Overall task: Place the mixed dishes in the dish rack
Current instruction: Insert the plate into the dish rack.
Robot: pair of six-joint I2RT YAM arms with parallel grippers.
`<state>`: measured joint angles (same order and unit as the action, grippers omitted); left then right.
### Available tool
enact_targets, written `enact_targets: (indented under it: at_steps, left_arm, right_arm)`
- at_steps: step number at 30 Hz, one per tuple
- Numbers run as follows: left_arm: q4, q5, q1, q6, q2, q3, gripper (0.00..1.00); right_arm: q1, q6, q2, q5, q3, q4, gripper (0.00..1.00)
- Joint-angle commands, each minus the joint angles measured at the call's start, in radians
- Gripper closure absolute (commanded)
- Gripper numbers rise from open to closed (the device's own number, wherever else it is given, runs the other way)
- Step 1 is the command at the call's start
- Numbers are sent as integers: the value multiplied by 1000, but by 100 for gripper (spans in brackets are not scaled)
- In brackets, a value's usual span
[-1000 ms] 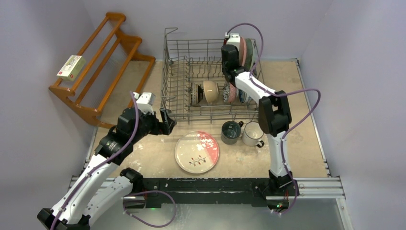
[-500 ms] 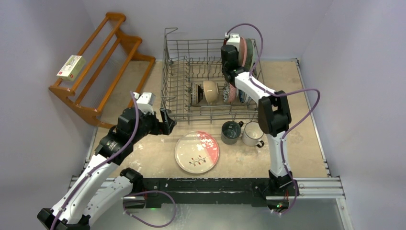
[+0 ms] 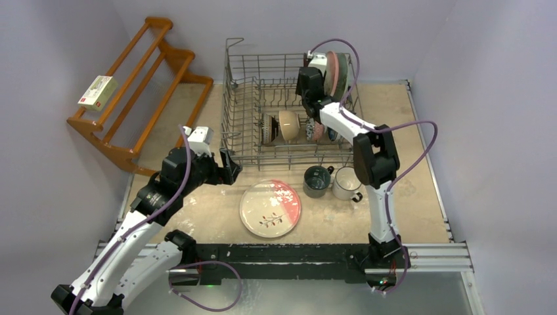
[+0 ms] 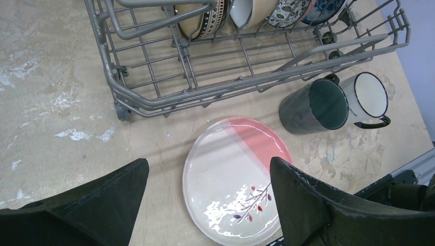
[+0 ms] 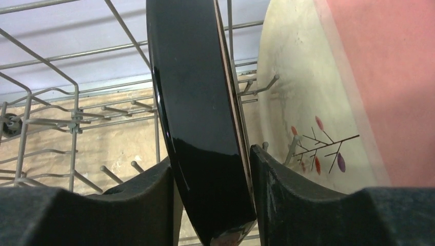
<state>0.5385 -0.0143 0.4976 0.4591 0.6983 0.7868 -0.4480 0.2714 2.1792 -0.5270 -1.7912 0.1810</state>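
Note:
The grey wire dish rack (image 3: 226, 98) stands at the back of the table, its near corner (image 4: 154, 100) in the left wrist view. My right gripper (image 5: 211, 156) reaches into its back right part, its jaws straddling an upright dark plate (image 5: 195, 102), with a thin gap on the left side. A pink-and-white branch plate (image 5: 359, 77) stands beside it. Small bowls (image 3: 289, 125) sit on edge in the rack. Another pink-and-white plate (image 3: 270, 208) lies flat on the table, with a dark teal mug (image 3: 317, 181) and a white mug (image 3: 346, 184) beside it. My left gripper (image 4: 209, 161) hovers open by the rack's front left corner.
A brown wooden slatted shelf (image 3: 138, 85) leans at the back left with a small box (image 3: 97, 92) on it. Walls close in on the left, back and right. The rack's tall wire sides and tines (image 5: 77, 123) surround the right gripper.
The right gripper's jaws have loosened around the dark plate, and its wrist has shifted slightly left. The left arm has not moved.

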Motion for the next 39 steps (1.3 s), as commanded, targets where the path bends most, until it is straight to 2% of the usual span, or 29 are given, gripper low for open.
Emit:
enact_targets:
  at_steps: [1, 12, 17, 23, 35, 39]
  left_arm:
    - [-43, -3, -5, -20, -3, -11, 14]
    - [-40, -3, -5, -19, -14, -12, 14]
    - [-40, -1, -5, -19, -18, -12, 14]
    - [-39, 0, -5, -17, -22, -13, 14]
    - [-38, 0, -5, -17, -22, -13, 14]
    - [-38, 0, -5, -17, -25, -14, 14]
  right_arm:
    - [-2, 44, -90, 13, 27, 23, 49]
    - [1, 53, -146, -55, 51, -34, 41]
    - [2, 56, -142, -141, 33, -72, 41]
    - [9, 97, -162, -235, 61, -93, 46]
    - [29, 132, -208, -221, 123, -98, 47]
    - [29, 140, -231, -175, 125, -93, 44]
